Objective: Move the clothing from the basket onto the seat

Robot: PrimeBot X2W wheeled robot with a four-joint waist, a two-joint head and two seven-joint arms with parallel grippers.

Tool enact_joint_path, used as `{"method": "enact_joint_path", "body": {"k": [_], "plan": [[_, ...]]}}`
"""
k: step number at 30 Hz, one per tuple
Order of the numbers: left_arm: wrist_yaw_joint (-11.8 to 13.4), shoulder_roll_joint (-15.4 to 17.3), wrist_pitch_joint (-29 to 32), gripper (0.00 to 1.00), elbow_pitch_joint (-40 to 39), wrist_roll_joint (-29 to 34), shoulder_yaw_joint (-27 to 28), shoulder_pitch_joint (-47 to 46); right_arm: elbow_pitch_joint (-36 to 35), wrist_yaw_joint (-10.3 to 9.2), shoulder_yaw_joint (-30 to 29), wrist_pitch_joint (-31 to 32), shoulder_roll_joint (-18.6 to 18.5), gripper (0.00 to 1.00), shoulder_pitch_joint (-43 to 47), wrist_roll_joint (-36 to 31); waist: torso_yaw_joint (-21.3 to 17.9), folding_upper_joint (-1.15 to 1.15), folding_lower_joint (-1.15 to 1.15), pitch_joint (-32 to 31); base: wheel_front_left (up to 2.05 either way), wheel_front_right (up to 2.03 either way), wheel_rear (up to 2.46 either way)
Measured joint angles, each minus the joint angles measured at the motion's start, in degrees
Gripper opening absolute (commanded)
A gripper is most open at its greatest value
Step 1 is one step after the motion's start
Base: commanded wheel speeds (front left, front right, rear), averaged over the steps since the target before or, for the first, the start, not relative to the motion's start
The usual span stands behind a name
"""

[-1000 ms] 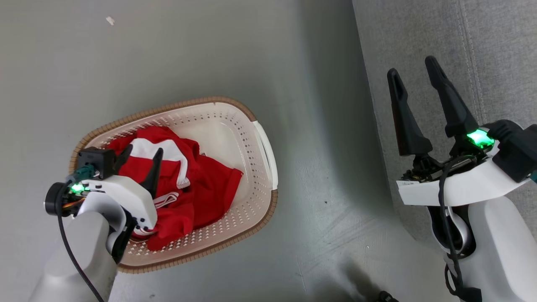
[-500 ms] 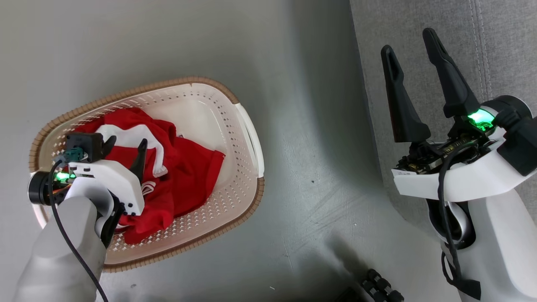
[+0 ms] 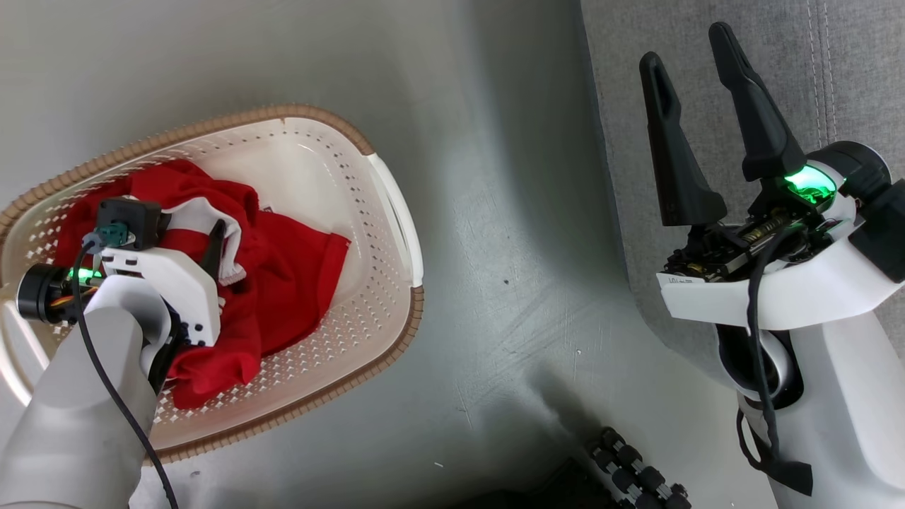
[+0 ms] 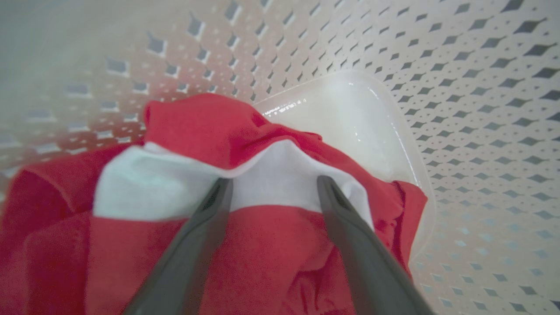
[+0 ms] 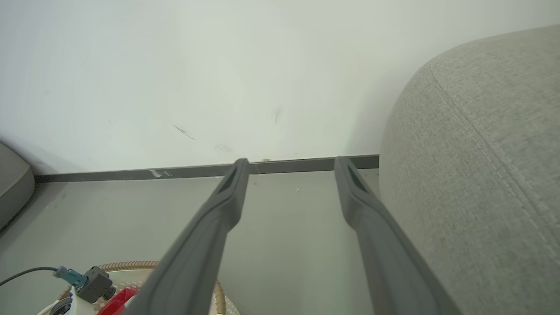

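The cream basket (image 3: pixel 318 113) with a brown rim stands on the floor at the left. Red and white clothing (image 3: pixel 290 283) lies crumpled inside it. My left gripper (image 3: pixel 191 237) reaches down into the basket, open. In the left wrist view its gripper (image 4: pixel 274 183) has both fingertips (image 4: pixel 223 188) on a white band of the clothing (image 4: pixel 271 249), with the perforated basket wall (image 4: pixel 481 87) behind. My right gripper (image 3: pixel 686 46) stands open and empty above the near edge of the grey seat (image 3: pixel 848 71). The right wrist view has that gripper (image 5: pixel 292 162) pointing at the wall, the seat (image 5: pixel 481 153) on its right.
Bare grey floor (image 3: pixel 509 212) separates basket and seat. A pale wall with a dark baseboard (image 5: pixel 297 165) lies ahead of the right gripper. Another grey cushion (image 5: pixel 13 183) sits at the far left there. A black ribbed part (image 3: pixel 629 474) shows at the head view's bottom edge.
The head camera has shifted, so the basket sits further left and up in the picture. My left gripper has sunk closer onto the clothing. Both grippers stay open.
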Motion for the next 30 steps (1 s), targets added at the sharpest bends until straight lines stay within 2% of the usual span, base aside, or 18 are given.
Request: {"method": "enact_joint_path", "body": {"k": [3, 8, 12, 19, 20, 21, 22, 30], "plan": [[0.03, 0.02, 0.01, 1.00, 0.64, 0.10, -0.09, -0.66, -0.01, 0.00, 0.19, 0.00, 0.01, 1.00, -0.08, 0.65, -0.34, 0.00, 0.00, 0.52, 0.00, 0.00, 0.00], [2.45, 1.21, 1.58, 1.00, 3.44, 1.48, -0.36, -1.82, -0.05, 0.00, 0.58, 0.00, 0.05, 1.00, -1.41, 1.29, -1.19, 0.00, 0.00, 1.55, 0.00, 0.00, 0.00], [2.43, 1.80, 3.16, 1.00, 5.15, 3.37, -2.70, -2.03, -0.02, 0.00, 0.87, 0.00, 0.07, 1.00, -2.15, 1.66, -1.86, 0.00, 0.00, 2.08, 0.00, 0.00, 0.00], [2.34, 1.01, 4.06, 1.00, 6.88, 5.02, -4.87, -2.26, 0.19, 0.00, 1.24, 0.00, 0.09, 1.00, -2.25, 2.20, -2.52, 0.00, 0.00, 2.09, 0.00, 0.00, 0.00], [2.24, 0.82, 4.10, 0.53, 7.04, 5.02, -4.97, -2.33, 0.23, 0.00, 1.22, 0.00, 0.09, 1.00, -2.25, 2.20, -2.56, 0.00, 0.00, 2.01, 0.00, 0.00, 0.00], [2.16, 0.62, 4.13, 0.20, 7.20, 5.02, -5.05, -2.39, 0.27, 0.00, 1.19, 0.00, 0.09, 1.00, -2.25, 2.20, -2.58, 0.00, 0.00, 1.92, 0.00, 0.00, 0.00], [2.16, 0.44, 4.12, 0.00, 7.26, 5.02, -5.06, -2.44, 0.32, 0.00, 1.14, 0.00, 0.09, 1.00, -2.26, 2.20, -2.59, 0.00, 0.00, 1.83, 0.00, 0.00, 0.00], [1.35, 0.11, 2.94, 0.00, 7.60, 4.98, -5.08, -2.55, 0.65, 0.00, 0.81, 0.00, 0.10, 1.00, -2.38, 2.24, -2.49, 0.00, 0.00, 0.87, 0.00, 0.00, 0.00]]}}
